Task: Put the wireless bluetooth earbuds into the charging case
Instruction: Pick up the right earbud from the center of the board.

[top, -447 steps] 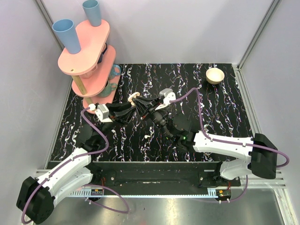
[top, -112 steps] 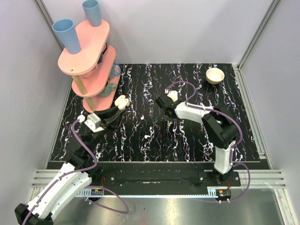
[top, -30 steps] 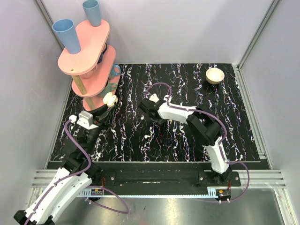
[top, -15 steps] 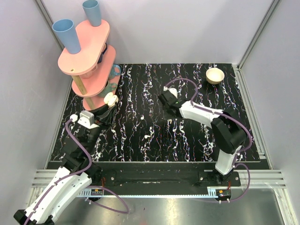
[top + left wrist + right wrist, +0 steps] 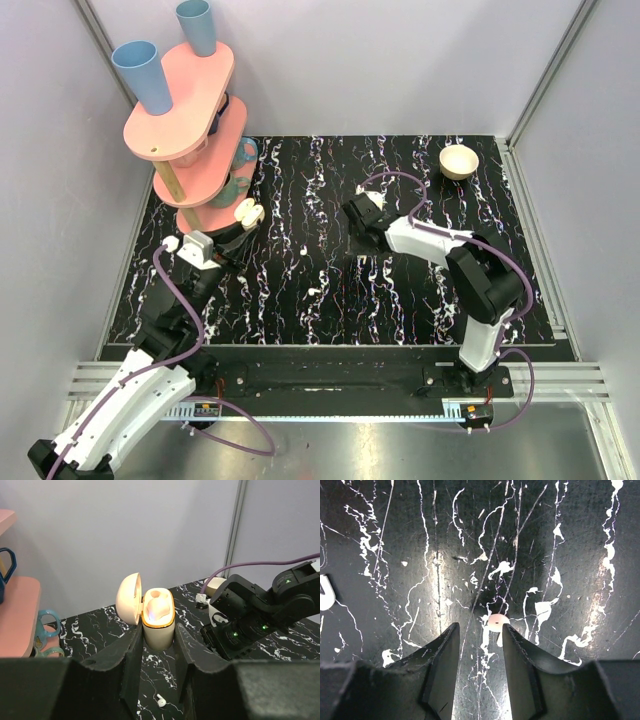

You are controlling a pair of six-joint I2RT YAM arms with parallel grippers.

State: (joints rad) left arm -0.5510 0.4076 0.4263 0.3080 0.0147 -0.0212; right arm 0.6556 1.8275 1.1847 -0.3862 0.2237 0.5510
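Swinging a touch closer to centre than half a second ago, the left gripper (image 5: 236, 226) is carrying the charging case (image 5: 248, 213), while the right gripper (image 5: 357, 213) is barely shifting. From above, the two tools are sitting well apart, and anything beneath the right one is hiding.

Left wrist now: the fingers are clamping the case upright, its lid hanging open to their left. A loose earbud (image 5: 161, 700) is lying on the tabletop (image 5: 95, 630) just below the tips.

Right wrist: the jaws are standing partly apart, gripping nothing. The other earbud (image 5: 496, 622) is lying on the table right at the tips, crowding the finger on the view's right.

That's the worry. Closing off-centre is likely flicking this slick little bean away. Or it's getting pinched crooked, and then it's refusing to seat in the case.
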